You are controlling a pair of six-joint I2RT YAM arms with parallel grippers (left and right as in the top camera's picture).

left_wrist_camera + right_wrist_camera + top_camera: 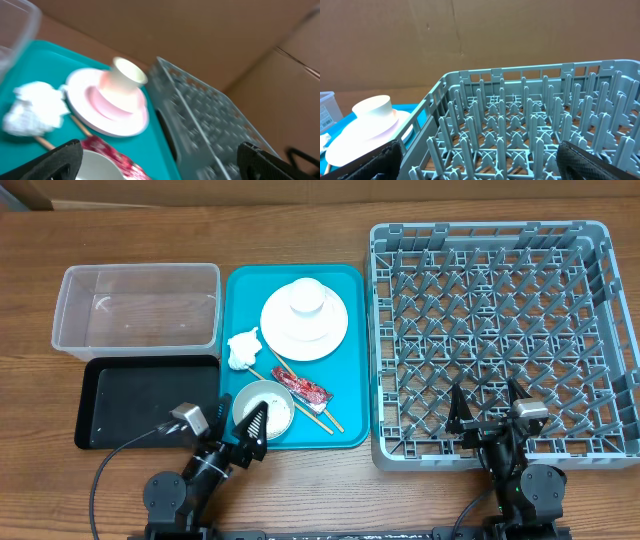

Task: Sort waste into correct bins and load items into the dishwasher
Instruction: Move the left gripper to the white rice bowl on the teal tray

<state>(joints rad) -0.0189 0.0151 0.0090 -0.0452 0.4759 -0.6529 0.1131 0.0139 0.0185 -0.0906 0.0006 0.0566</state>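
Observation:
On the teal tray [350, 360] a white plate [325, 335] carries a small white cup [305, 298]. Beside it lie a crumpled napkin [243, 350], a red wrapper [300, 385], chopsticks [322, 415] and a white bowl [270, 402]. My left gripper [255, 432] hangs open at the bowl's near rim; its view shows the bowl [95, 167], wrapper [112, 155], napkin [32, 107] and cup [125, 85]. The grey dish rack [505, 340] holds nothing. Over its front edge my right gripper [487, 412] stands open, nothing between its fingers. The clear tub [135, 305] and black tray [145, 400] sit left.
The rack's upright pegs [530, 125] fill the right wrist view, with the plate [355, 137] and cup [372, 107] beyond its left wall. A brown cardboard wall [470, 35] stands behind the table. A cable [120, 455] runs from the left arm.

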